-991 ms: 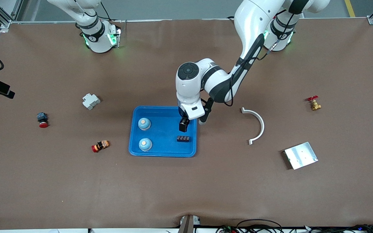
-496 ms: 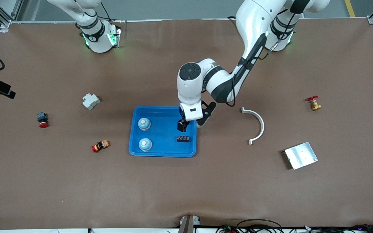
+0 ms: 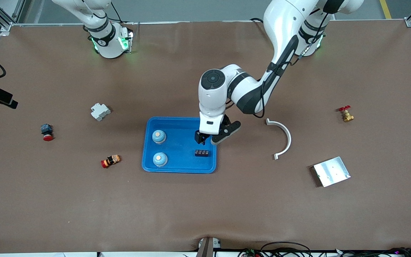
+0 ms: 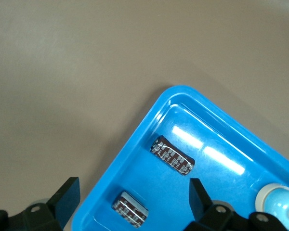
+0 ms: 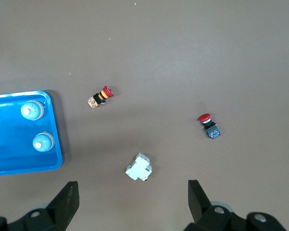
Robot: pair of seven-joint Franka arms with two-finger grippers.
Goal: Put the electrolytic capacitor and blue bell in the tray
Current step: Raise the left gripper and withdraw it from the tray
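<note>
The blue tray [image 3: 179, 144] lies mid-table with two blue bells [image 3: 158, 136] [image 3: 159, 159] in it at the end toward the right arm. A dark electrolytic capacitor [image 3: 202, 153] lies in it at the end toward the left arm. My left gripper [image 3: 201, 137] hangs open over that end. In the left wrist view, two capacitors [image 4: 172, 155] [image 4: 130, 208] lie in the tray [image 4: 139, 147]. One lies between the spread fingers of the left gripper [image 4: 133, 191], untouched. My right gripper [image 5: 132, 192] waits open, high over the right arm's end of the table.
Toward the right arm's end lie a white breaker [image 3: 100, 111], a red push button [image 3: 47, 132] and a red-orange button [image 3: 110, 161]. Toward the left arm's end lie a white curved piece [image 3: 284, 128], a silver plate [image 3: 331, 171] and a brass valve [image 3: 345, 114].
The left wrist has turned and shifted slightly toward the left arm's end, staying open over the tray. The bells and capacitor have not moved.
</note>
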